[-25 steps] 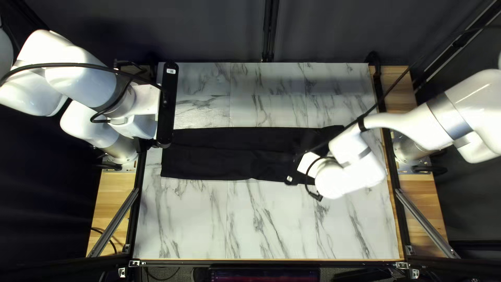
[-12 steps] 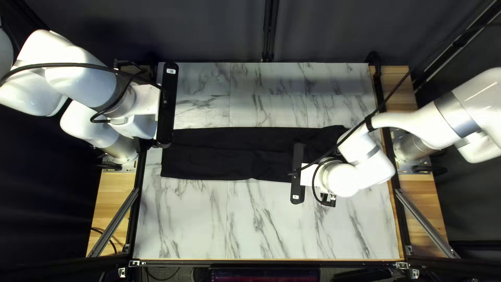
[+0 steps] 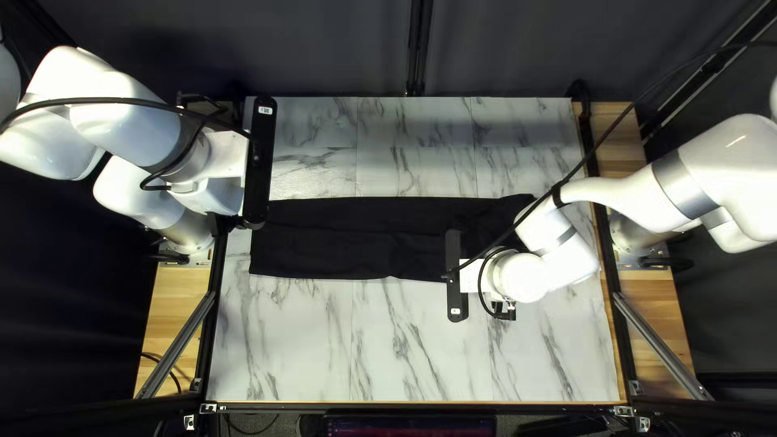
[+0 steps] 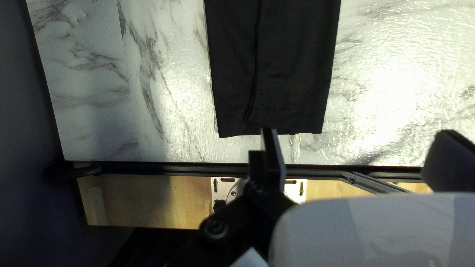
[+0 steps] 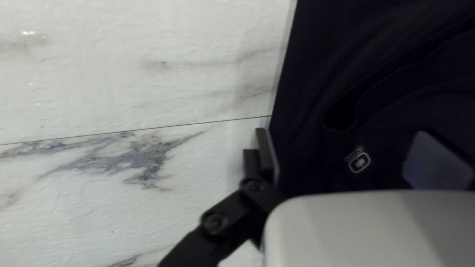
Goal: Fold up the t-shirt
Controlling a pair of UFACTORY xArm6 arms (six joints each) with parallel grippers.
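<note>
- A black t-shirt (image 3: 348, 235) is lying as a long strip across the marbled tabletop (image 3: 307, 348), running from near the left arm (image 3: 133, 121) to beneath the right arm (image 3: 672, 190).
- The left gripper (image 3: 218, 194) is hovering by the strip's left end in the top left view (its fingertips are hidden there).
- In its own wrist view, the left gripper (image 4: 356, 132) is holding nothing; its fingers (image 4: 273, 153) are standing wide apart, with the shirt's end lying just ahead.
- The right gripper (image 3: 477, 275) is reaching over the shirt's near long edge, toward the strip's right end.
- In its wrist view, the right gripper (image 5: 344, 131) is spreading its fingers (image 5: 269, 153) wide, gripping nothing; one is standing at the cloth's edge, the other over the cloth (whether either is touching, I cannot tell).
- A small pale logo (image 5: 359, 162) is showing on the shirt between them, beside a curved fabric band.
- A dark curtain (image 3: 324, 48) is hanging behind the table's far edge.
</note>
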